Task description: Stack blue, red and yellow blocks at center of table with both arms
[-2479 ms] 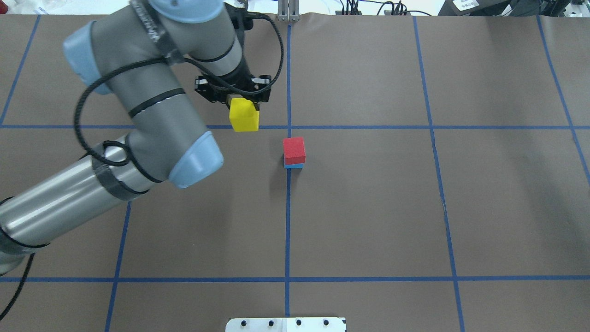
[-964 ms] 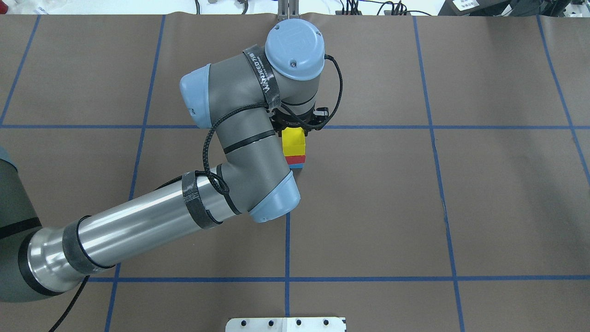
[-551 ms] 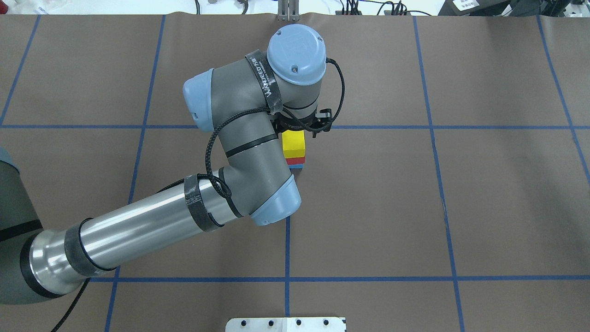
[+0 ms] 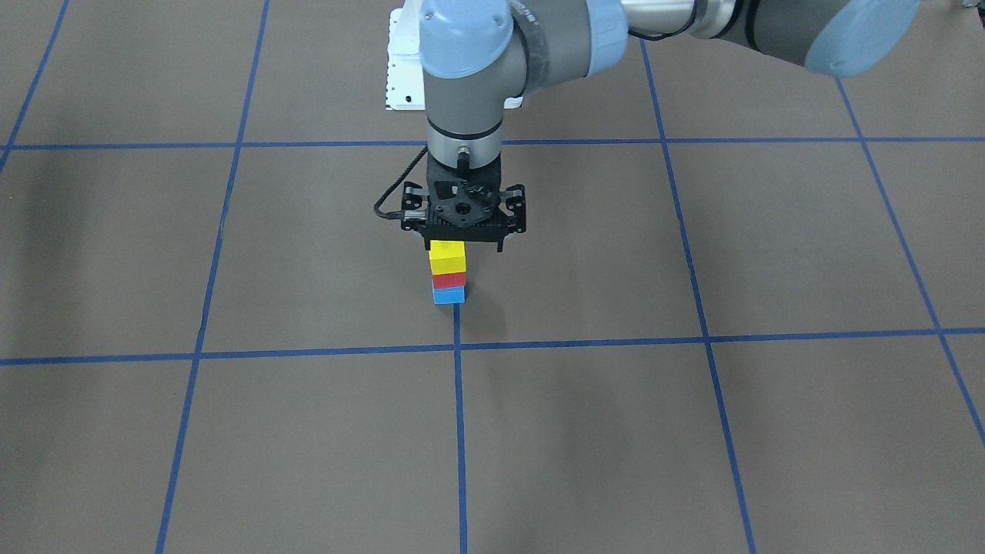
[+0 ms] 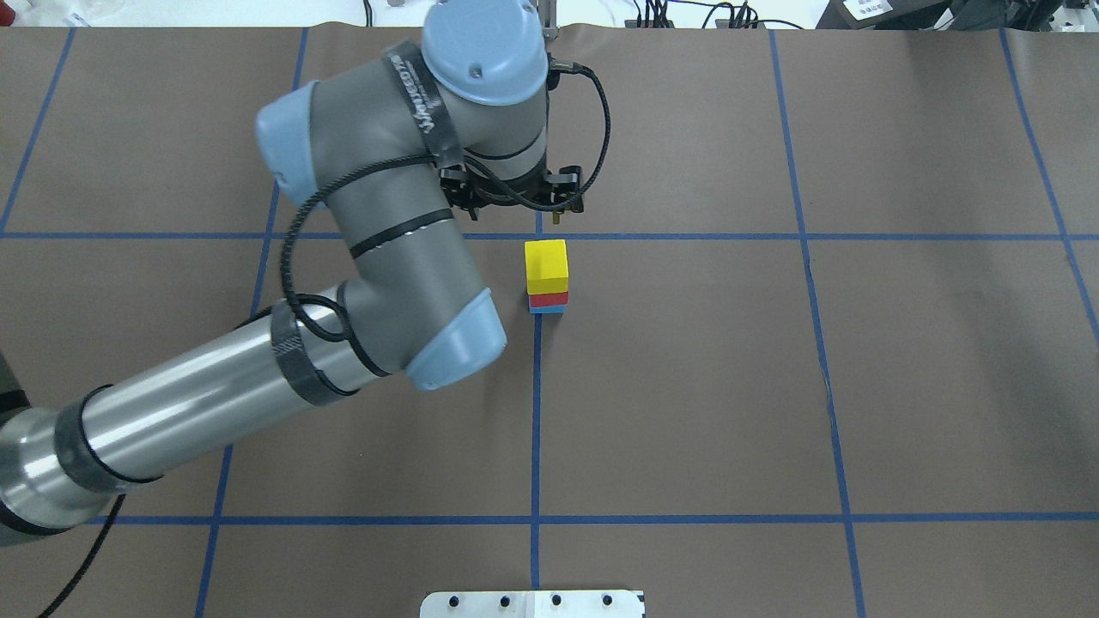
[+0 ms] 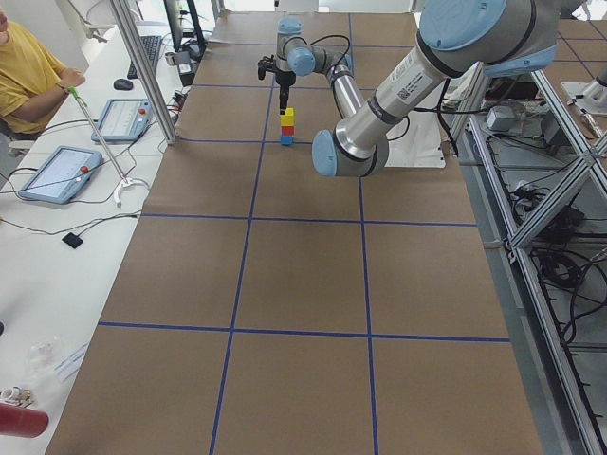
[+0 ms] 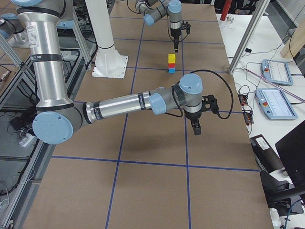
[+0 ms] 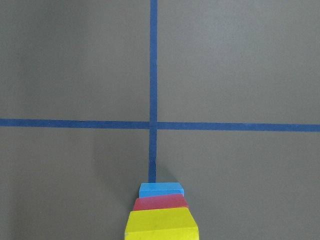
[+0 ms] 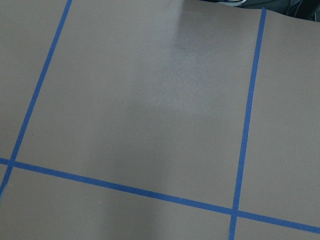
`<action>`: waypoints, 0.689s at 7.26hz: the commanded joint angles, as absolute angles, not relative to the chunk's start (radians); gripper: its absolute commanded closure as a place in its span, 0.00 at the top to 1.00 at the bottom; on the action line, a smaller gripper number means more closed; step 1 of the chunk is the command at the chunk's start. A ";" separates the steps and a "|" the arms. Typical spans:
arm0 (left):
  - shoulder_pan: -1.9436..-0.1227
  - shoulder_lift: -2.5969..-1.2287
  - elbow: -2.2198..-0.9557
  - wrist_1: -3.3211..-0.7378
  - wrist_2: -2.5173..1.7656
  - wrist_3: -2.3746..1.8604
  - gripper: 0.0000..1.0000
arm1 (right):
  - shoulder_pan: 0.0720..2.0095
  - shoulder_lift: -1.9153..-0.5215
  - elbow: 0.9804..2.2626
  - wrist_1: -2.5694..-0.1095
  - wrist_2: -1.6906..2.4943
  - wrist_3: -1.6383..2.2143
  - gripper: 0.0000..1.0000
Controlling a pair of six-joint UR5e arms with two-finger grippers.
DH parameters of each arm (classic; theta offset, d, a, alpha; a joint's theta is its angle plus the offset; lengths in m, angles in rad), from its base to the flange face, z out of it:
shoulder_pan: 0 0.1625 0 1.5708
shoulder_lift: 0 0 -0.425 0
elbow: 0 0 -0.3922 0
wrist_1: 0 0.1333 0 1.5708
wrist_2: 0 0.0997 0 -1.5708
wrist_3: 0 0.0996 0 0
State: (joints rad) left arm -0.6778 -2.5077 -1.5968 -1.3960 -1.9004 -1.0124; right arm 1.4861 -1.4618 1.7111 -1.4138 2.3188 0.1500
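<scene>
From the operators' side, brown paper covers the table [image 4: 692,431], matte and a little creased, ruled into big squares by blue tape lines [image 4: 459,431]. Just past the nearest tape crossing, on the centre line, stands the stack: the blue block [image 4: 449,295] on the paper, the red block [image 4: 449,280] on it, and the yellow block [image 4: 447,258] on top. All three are plain, sharp-edged cubes with dull faces, squarely aligned.

The left gripper [image 4: 463,246] hangs straight above the stack, clear of the yellow block. Its black fingers are spread wider than the block and grip nothing. Behind it rise the grey wrist and its pale blue cap, with a black cable looped alongside.

Off toward the robot's right, well apart from the stack, the right gripper [image 7: 197,132] points down over bare paper. I cannot tell whether its fingers are parted.
</scene>
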 commanded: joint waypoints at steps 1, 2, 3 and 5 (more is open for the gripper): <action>-0.905 -2.255 -1.837 -1.329 -2.055 -0.669 1.00 | 1.493 -1.503 1.709 -1.422 2.322 0.146 1.00; -1.031 -2.188 -1.857 -1.298 -2.131 -0.470 1.00 | 1.491 -1.576 1.721 -1.399 2.318 0.132 1.00; -1.148 -2.113 -1.855 -1.289 -2.178 -0.275 1.00 | 1.496 -1.601 1.717 -1.361 2.315 0.127 1.00; -1.396 -1.917 -1.815 -1.301 -2.233 0.066 1.00 | 1.531 -1.595 1.721 -1.374 2.306 0.127 1.00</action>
State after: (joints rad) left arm -1.2316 -2.0448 -1.8390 -1.2959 -2.1878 -0.1634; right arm 1.5067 -1.5947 1.7163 -1.3697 2.3072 0.1286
